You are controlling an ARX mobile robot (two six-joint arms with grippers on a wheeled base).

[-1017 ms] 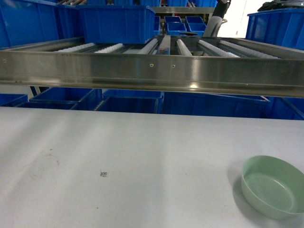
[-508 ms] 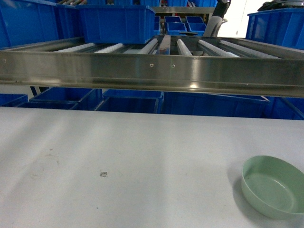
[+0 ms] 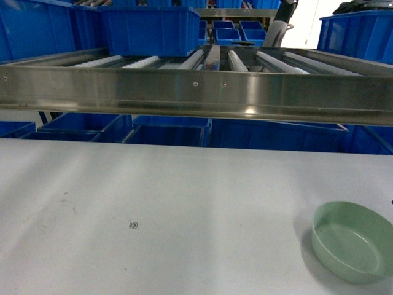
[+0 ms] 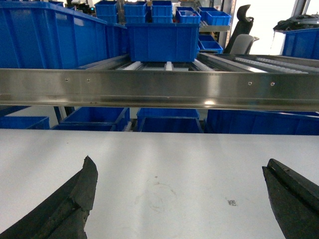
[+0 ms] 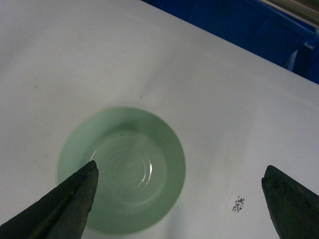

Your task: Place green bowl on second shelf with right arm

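Because the green bowl [image 5: 121, 169] is sitting on the white table [image 3: 184, 203] at the near right, the right gripper [image 5: 179, 199] is hanging above it, spread wide to grab it. The left gripper [image 4: 179, 199] is spread wide too, holding nothing. The second shelf [image 3: 196, 92] is waiting at the far side.

The head camera looks forward and slightly down across the white table [image 3: 184, 203], with the steel shelf [image 3: 196, 92] spanning the upper frame and the green bowl [image 3: 351, 249] at lower right. The left wrist camera sits low, facing the same shelf [image 4: 159, 89] nearly level, its fingertips [image 4: 75, 199] at the bottom corners. The right wrist camera looks steeply down, close over the bowl [image 5: 122, 169], which it shares with the head view.
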